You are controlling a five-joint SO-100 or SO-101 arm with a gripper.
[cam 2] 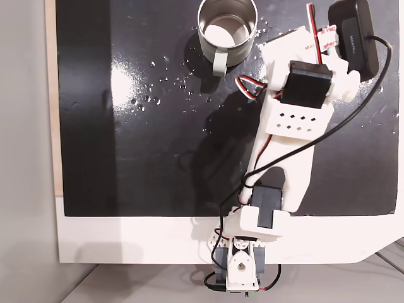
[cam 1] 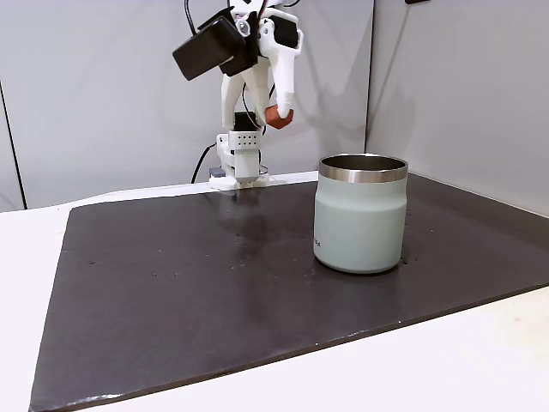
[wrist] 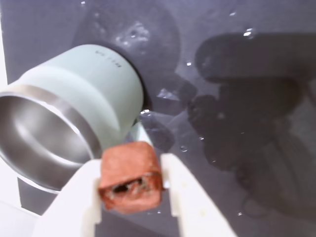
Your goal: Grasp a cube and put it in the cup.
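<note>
In the wrist view the white gripper (wrist: 131, 197) has its two jaws clamped on the brick-red cube (wrist: 130, 177), which sits between them with a chipped, dark-pitted lower face. Just beyond it stands the mint-green cup (wrist: 94, 94), upright on the black mat (wrist: 247, 39), its steel rim band and bare steel interior open toward the camera. In a fixed view the cube (cam 1: 280, 115) is held high in the air, apparently up and behind the cup (cam 1: 359, 215) rather than over its mouth.
</note>
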